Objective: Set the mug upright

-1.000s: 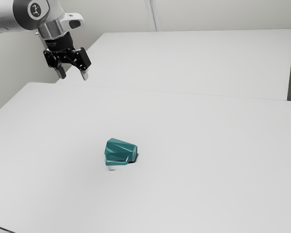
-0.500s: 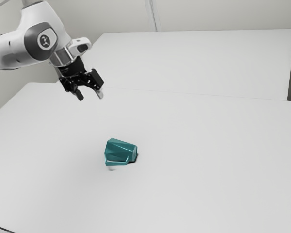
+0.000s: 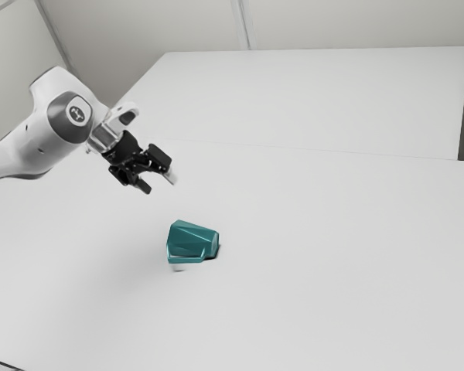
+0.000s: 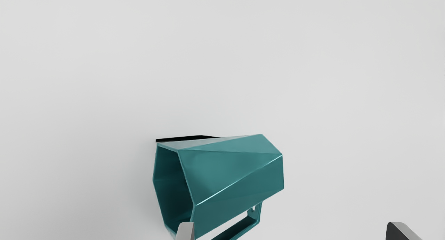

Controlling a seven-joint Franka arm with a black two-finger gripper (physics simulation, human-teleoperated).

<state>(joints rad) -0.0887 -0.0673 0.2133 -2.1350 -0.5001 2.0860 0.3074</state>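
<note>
We have our hand [image 3: 158,183] spread above the white table [image 3: 309,255]; ahead of and below it, the teal faceted mug [image 3: 192,241] lies on its side, partly screened by one fingertip [image 4: 185,231].

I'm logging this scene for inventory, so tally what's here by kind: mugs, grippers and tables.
Mugs: 1, the teal one lying on its side
Grippers: 1, the black two-finger gripper
Tables: 2, the white table under the mug and the white one behind it
Total: 4
</note>
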